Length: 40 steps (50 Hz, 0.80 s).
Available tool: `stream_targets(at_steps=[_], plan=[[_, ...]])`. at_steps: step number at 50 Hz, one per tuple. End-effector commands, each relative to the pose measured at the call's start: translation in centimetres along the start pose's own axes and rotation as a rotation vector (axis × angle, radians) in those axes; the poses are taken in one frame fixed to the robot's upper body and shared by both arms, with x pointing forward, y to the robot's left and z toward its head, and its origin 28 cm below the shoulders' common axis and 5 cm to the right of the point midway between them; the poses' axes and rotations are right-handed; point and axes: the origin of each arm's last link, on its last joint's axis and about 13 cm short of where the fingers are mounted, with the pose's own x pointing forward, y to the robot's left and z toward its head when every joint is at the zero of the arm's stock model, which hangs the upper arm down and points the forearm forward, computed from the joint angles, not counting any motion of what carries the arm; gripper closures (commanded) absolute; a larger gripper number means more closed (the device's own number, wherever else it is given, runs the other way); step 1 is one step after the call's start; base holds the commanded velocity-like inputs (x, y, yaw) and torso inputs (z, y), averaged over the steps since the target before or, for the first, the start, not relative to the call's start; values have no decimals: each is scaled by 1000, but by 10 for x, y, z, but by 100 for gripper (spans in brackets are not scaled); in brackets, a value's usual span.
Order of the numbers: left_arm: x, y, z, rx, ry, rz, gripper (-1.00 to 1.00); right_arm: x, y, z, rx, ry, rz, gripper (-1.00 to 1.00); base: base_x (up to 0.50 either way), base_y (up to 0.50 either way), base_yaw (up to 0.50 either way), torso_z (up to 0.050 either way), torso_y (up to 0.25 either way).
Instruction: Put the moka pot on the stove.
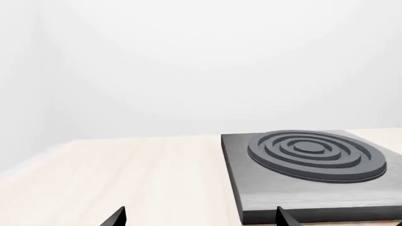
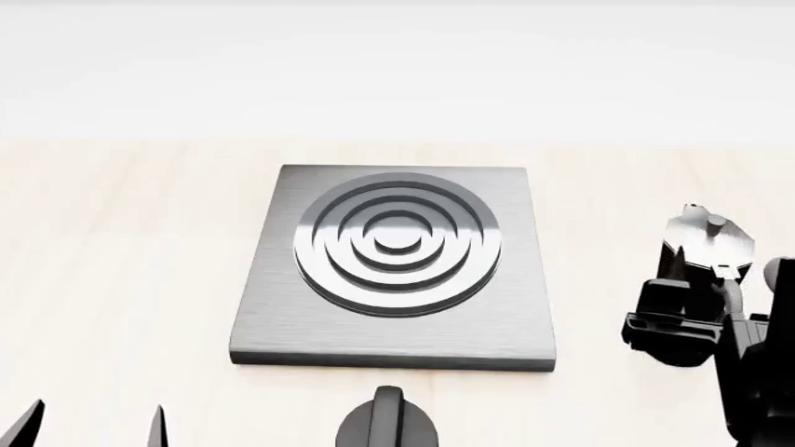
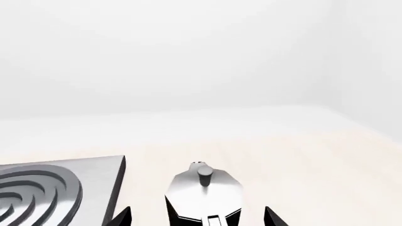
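Note:
The moka pot (image 3: pixel 204 190), black with a silver lid and a small knob, stands on the pale wooden table to the right of the stove; it also shows in the head view (image 2: pixel 708 237). My right gripper (image 3: pixel 197 219) is open, one fingertip on each side of the pot with a gap to it; it also shows in the head view (image 2: pixel 698 289). The stove (image 2: pixel 397 270) is a brushed-grey square plate with ring burner, bare on top, also in the left wrist view (image 1: pixel 314 165) and the right wrist view (image 3: pixel 56 188). My left gripper (image 1: pixel 201 219) is open and empty, near the stove's front left corner (image 2: pixel 93 426).
A squat black round knob with a ridge (image 2: pixel 387 424) sits just in front of the stove's near edge. The wooden table (image 2: pixel 125 242) runs back to a plain white wall.

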Motion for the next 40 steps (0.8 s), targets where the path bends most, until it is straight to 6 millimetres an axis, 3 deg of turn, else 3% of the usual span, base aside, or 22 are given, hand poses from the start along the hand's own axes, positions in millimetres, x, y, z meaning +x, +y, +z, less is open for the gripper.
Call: stream_targets(at_steps=[1, 10, 26, 40], plan=[[0, 1, 1, 1, -1, 1, -100, 3, 0, -15, 7, 52, 33, -100, 0, 0, 0, 0, 0], [3, 3, 3, 3, 2, 1, -100, 6, -3, -25, 10, 74, 52, -100, 0, 0, 0, 0, 0], [8, 3, 4, 4, 0, 2, -100, 5, -15, -24, 5, 61, -8, -100, 0, 0, 0, 0, 0], [9, 5, 6, 4, -2, 6, -100, 20, -11, -35, 10, 99, 50, -100, 0, 0, 0, 0, 0]])
